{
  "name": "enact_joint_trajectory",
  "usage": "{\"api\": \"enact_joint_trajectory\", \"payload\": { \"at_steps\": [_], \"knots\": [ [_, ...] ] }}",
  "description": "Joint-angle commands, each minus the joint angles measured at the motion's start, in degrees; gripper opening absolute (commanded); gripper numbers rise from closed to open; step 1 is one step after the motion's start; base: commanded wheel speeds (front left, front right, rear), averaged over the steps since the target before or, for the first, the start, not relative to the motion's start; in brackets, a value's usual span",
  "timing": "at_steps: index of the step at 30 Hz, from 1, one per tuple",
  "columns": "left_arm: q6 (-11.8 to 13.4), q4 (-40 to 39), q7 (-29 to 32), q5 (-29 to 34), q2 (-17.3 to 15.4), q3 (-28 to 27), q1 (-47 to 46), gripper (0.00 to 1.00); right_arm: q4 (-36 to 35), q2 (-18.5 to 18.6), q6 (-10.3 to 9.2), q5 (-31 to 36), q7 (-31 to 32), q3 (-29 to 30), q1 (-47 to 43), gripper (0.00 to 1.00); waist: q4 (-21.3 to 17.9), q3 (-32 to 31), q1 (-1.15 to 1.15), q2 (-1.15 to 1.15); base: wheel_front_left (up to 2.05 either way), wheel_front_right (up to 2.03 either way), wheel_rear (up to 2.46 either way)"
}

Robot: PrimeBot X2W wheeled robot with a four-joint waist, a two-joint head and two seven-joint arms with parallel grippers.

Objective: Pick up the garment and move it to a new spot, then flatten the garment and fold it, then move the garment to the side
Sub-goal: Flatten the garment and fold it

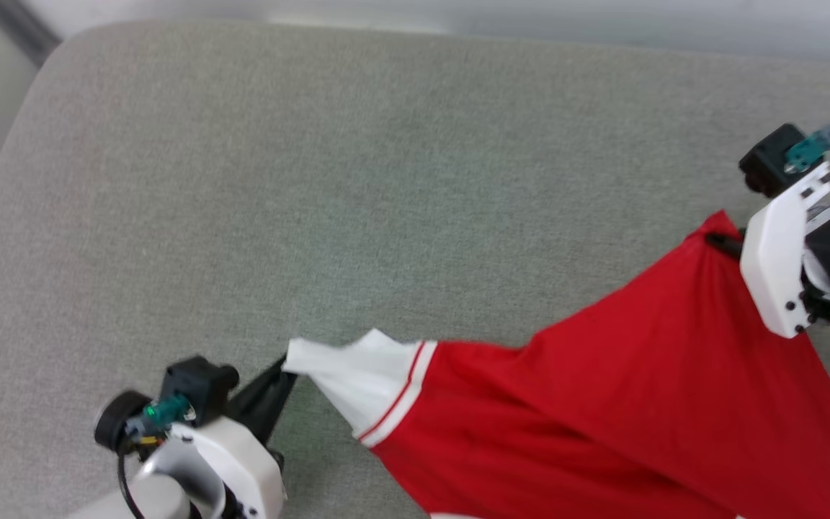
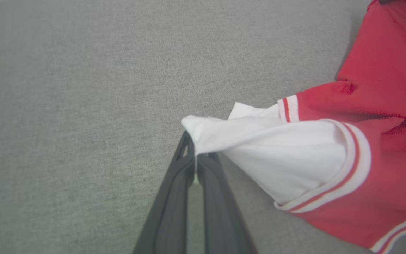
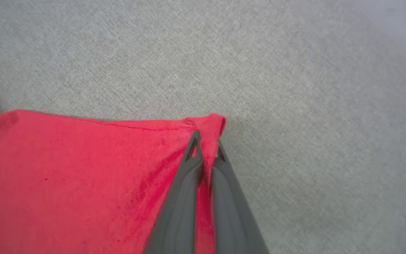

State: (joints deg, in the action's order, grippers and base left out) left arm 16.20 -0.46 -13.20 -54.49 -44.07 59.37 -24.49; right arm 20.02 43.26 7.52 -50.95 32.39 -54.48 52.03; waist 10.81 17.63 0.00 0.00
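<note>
There are two pairs of jaws and both are closed on cloth. The left jaws are pressed narrow, their dark fingers (image 2: 174, 201) nipping the bunched tip of a white sleeve (image 2: 287, 155). The right jaws are just as narrow, their fingers (image 3: 183, 201) clamped on a folded red corner (image 3: 208, 123) of the hem. Between them is one garment (image 1: 602, 404), a red jersey, its upper edge bending and sagging from the left jaws to the right jaws. The sleeve end points at the left jaws and the red corner points at the right jaws. One white sleeve is in plain sight, drawn to a point at the left jaws and widening away from them to a red-and-white striped trim (image 1: 404, 393), past which the red body begins. In the left wrist view a second short piece of striped trim (image 2: 287, 107) shows just behind the sleeve, and a third band (image 2: 400, 233) lies farther from the jaws along the red edge. The red cloth fans out from the right jaws in taut creases and drops away below the line between the two grips. Under and around everything is one desk (image 1: 314, 180) with a grey woven covering and a rounded corner beyond the left jaws. Part of the cloth rests on it.
</note>
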Motion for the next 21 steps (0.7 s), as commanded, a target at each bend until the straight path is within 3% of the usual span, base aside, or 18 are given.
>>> {"api": "enact_joint_trajectory", "payload": {
  "at_steps": [1,10,15,21],
  "knots": [
    [0.0,-0.8,0.3,0.7,-1.0,-0.8,-2.2,0.00,-1.3,1.2,-0.06,-0.3,-2.9,0.6,1.1,0.00,-1.6,-2.8,0.00,0.00,0.00,0.00,0.00],
    [-1.0,-4.5,5.1,3.9,-4.5,-5.1,-15.1,0.00,-5.4,3.6,-0.05,0.3,-11.7,7.5,4.1,0.00,-5.6,-6.1,0.00,0.00,0.00,0.00,0.00],
    [-2.8,-4.0,8.6,5.9,-4.5,-8.4,-26.3,0.00,-5.5,1.9,-0.05,3.4,-13.2,13.2,7.7,0.00,-7.2,-4.3,0.00,0.00,0.00,0.00,0.00],
    [-6.6,0.1,13.8,9.3,-2.4,-10.9,-42.7,0.00,-3.7,-2.6,-0.05,9.6,-12.3,20.1,16.9,0.00,-8.4,0.8,0.00,0.00,0.00,0.00,0.00]
  ]
}}
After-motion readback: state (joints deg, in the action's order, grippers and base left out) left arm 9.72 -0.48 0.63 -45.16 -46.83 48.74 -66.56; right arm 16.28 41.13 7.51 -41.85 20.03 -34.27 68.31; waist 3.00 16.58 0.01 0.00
